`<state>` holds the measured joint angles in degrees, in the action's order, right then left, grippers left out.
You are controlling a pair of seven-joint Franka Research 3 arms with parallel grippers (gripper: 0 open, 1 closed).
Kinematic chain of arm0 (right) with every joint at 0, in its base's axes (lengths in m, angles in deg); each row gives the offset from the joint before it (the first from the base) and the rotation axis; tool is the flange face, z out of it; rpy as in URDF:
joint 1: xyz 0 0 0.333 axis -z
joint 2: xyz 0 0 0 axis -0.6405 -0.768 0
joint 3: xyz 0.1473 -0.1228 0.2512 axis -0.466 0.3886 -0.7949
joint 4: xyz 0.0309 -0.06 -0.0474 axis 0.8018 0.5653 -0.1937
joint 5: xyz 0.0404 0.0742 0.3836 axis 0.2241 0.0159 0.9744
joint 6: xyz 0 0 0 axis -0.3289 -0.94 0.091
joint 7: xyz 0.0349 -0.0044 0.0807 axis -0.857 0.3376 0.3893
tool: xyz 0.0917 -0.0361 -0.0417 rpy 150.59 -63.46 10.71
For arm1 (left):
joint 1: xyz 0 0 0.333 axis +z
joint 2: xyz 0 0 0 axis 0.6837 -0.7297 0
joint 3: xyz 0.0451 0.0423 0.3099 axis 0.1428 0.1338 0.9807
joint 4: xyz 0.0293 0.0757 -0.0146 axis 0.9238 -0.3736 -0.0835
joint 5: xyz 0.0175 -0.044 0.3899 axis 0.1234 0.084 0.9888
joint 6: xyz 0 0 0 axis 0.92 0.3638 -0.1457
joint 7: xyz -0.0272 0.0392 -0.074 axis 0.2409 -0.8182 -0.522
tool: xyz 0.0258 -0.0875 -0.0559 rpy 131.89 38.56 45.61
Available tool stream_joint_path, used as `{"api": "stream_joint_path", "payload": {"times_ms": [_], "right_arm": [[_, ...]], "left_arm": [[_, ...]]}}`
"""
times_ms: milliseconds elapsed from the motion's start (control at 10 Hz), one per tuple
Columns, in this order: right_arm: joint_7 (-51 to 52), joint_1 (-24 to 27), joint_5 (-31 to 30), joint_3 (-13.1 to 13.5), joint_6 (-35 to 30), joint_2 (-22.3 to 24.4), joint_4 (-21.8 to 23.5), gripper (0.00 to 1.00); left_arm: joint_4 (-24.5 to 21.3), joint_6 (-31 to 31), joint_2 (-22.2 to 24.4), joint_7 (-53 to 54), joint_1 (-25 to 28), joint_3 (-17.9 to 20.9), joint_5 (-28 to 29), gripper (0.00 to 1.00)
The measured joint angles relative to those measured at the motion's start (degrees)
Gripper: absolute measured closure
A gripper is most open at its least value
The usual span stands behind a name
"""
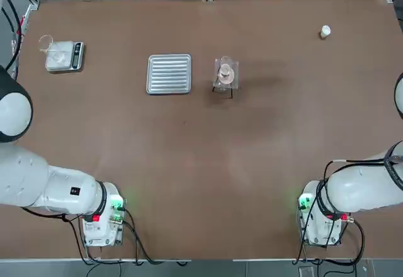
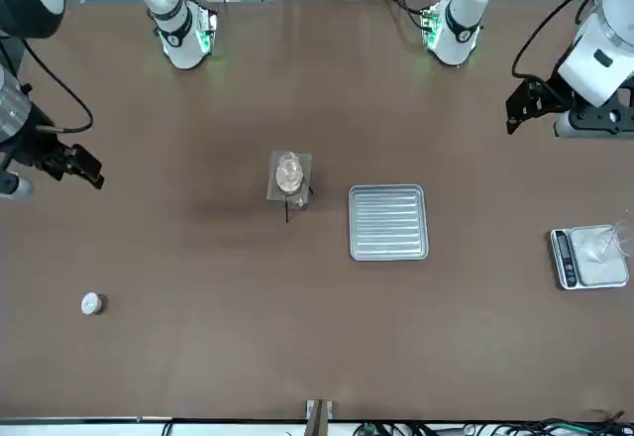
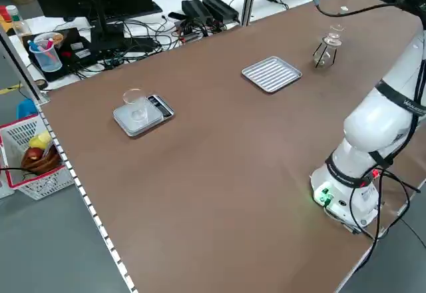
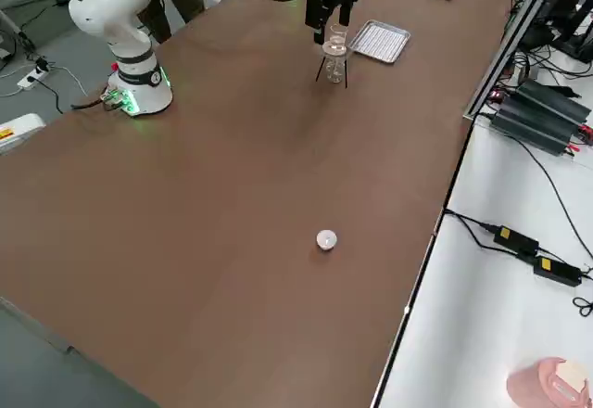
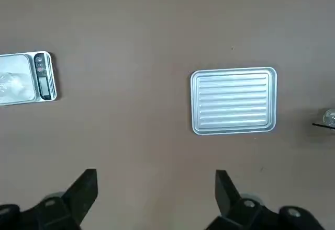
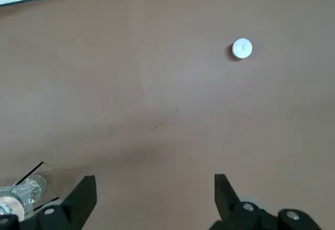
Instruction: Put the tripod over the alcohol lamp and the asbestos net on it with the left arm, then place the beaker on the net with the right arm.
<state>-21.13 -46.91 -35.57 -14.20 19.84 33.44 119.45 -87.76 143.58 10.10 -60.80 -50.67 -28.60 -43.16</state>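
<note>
Mid-table, the tripod (image 4: 333,70) stands on its thin black legs with the asbestos net (image 1: 225,82) lying flat on its ring. The clear beaker (image 1: 225,70) sits upright on the net's centre, also seen as the beaker (image 2: 288,170) in the front view. The alcohol lamp is visible beneath the net. My left gripper (image 2: 525,109) hangs open over the table's left side, well away from the stack; the left gripper (image 5: 156,188) holds nothing. My right gripper (image 2: 84,166) hovers open over the right side, and the right gripper (image 6: 155,191) is empty too.
A ribbed silver tray (image 1: 169,73) lies just left of the stack. A small scale (image 1: 65,55) with a clear cup on it sits at the far left. A white cap stands far right. Cables lie beyond the far edge.
</note>
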Motion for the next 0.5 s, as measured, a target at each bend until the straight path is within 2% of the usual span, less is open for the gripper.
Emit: {"api": "stream_joint_path", "payload": {"times_ms": [500], "right_arm": [[0.0, -0.2, 0.0, 0.1, 0.1, 0.8, 0.4, 0.0]], "left_arm": [[0.0, -0.5, 0.0, 0.1, 0.9, 0.2, 0.0, 0.01]]}}
